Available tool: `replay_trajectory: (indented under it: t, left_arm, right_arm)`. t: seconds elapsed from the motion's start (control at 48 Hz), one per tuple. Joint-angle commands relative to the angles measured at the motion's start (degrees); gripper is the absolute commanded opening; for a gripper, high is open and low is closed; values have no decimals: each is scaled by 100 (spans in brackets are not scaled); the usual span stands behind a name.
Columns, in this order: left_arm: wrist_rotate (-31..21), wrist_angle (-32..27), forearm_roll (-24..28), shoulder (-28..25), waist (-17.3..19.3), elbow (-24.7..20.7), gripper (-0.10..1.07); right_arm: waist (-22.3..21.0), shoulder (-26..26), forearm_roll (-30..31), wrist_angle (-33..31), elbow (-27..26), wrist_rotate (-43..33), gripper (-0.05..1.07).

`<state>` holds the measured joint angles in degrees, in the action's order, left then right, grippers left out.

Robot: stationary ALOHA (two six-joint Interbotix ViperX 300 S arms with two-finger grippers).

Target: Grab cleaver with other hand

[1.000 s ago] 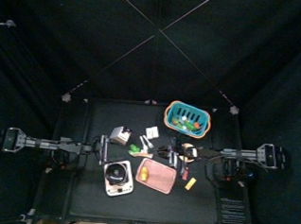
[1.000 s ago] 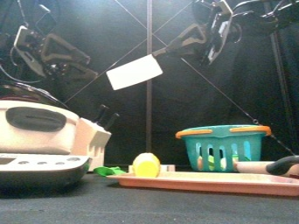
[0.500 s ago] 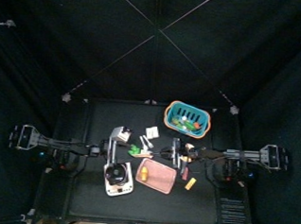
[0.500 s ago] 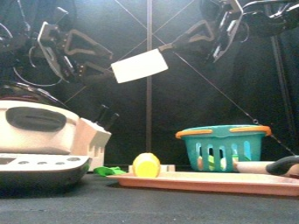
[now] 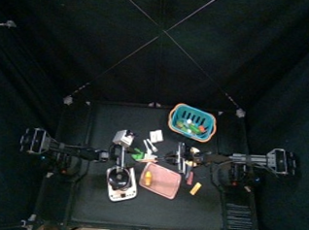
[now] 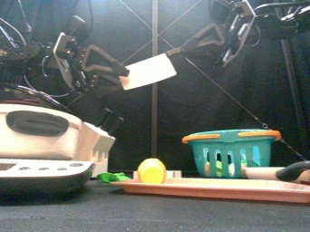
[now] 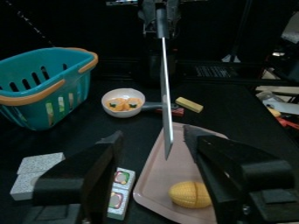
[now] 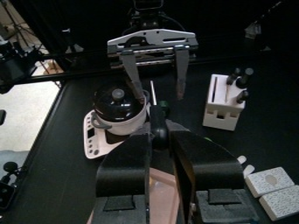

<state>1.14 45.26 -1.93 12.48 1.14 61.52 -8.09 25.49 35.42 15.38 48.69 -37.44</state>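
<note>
The cleaver (image 6: 151, 70) hangs in the air above the table, its pale blade to the left and its handle in my right gripper (image 6: 222, 38), which is shut on it. In the right wrist view the handle (image 8: 160, 122) runs out from between the jaws. My left gripper (image 6: 111, 74) is open at the blade's free end. In the left wrist view the blade (image 7: 165, 87) shows edge-on, its end between my left gripper's (image 7: 163, 147) spread jaws, not touching them. In the top view both grippers meet over the table's middle, left (image 5: 132, 157) and right (image 5: 181, 157).
Below are a pink tray (image 6: 230, 188) with a toy corn cob (image 6: 150, 170), a teal basket (image 6: 230, 149), a white appliance (image 6: 43, 136), a small bowl (image 7: 122, 101) of food, a white knife block (image 8: 225, 101) and sponges (image 7: 41, 166).
My left gripper has come in from the left and up to the blade's free end. The cleaver has tilted and shifted a little; the right gripper keeps its hold.
</note>
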Motion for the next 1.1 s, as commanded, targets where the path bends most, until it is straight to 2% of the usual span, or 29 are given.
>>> replay_trajectory:
  t: [0.0, 0.396, 0.521, 1.083]
  left_arm:
    - [9, 62, -18, 62, -9, -53, 84]
    - [18, 62, -9, 62, -9, -79, 45]
    - [18, 62, 0, 62, -9, -70, 37]
    - [9, 62, 9, 62, -26, -62, 34]
  right_arm:
    - [-9, 132, -9, 53, -53, 0, 41]
    - [0, 132, -9, 53, -9, -9, 41]
    - [18, 132, -9, 53, 0, -9, 41]
    - [35, 114, -35, 53, 70, -53, 42]
